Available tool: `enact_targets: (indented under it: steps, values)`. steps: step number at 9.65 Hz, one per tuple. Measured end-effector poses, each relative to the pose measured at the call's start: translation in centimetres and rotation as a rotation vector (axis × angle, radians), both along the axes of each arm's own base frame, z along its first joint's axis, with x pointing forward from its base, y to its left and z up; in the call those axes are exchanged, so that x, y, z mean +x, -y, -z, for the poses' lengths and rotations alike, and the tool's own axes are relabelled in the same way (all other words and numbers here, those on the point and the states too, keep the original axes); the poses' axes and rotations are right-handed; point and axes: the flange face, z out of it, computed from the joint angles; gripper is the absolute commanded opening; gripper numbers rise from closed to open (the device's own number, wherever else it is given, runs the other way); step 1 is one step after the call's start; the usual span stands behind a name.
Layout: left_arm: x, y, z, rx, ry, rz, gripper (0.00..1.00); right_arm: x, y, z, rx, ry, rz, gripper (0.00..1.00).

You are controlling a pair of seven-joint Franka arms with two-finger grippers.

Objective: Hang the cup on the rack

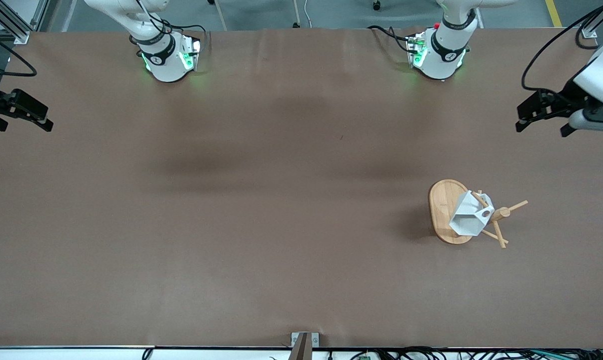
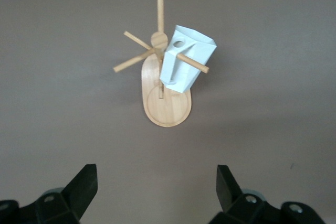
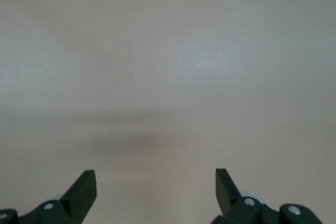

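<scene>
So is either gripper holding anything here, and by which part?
Nothing is held. The left gripper and right gripper are open; the cup hangs on a rack peg.

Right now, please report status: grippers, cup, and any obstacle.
Left gripper and right gripper open, empty, the left still drawing back, the right waiting at its end of the table. Cup hangs on a peg of the rack. Nothing in the way.

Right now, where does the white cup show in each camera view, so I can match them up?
Front view: the white cup hangs on a peg of the bamboo rack, toward the left arm's end of the table.
Left wrist view: the cup shows above centre, a peg through its handle hole.
Right wrist view: not in it; only bare table.
Shared landmark: the rack's oval base.
</scene>
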Motion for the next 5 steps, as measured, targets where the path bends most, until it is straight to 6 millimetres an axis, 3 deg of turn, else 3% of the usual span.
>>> enact_targets:
  steps: [2, 5]
  values:
    - [0.1, -1.0, -1.2, 0.010, 0.003, 0.003, 1.00, 0.0, 0.0, 0.0, 0.000, 0.001, 0.000, 1.00]
    - [0.1, -0.1, -1.9, 0.010, -0.007, -0.043, 1.00, 0.0, -0.3, -0.5, -0.001, 0.012, -0.005, 1.00]
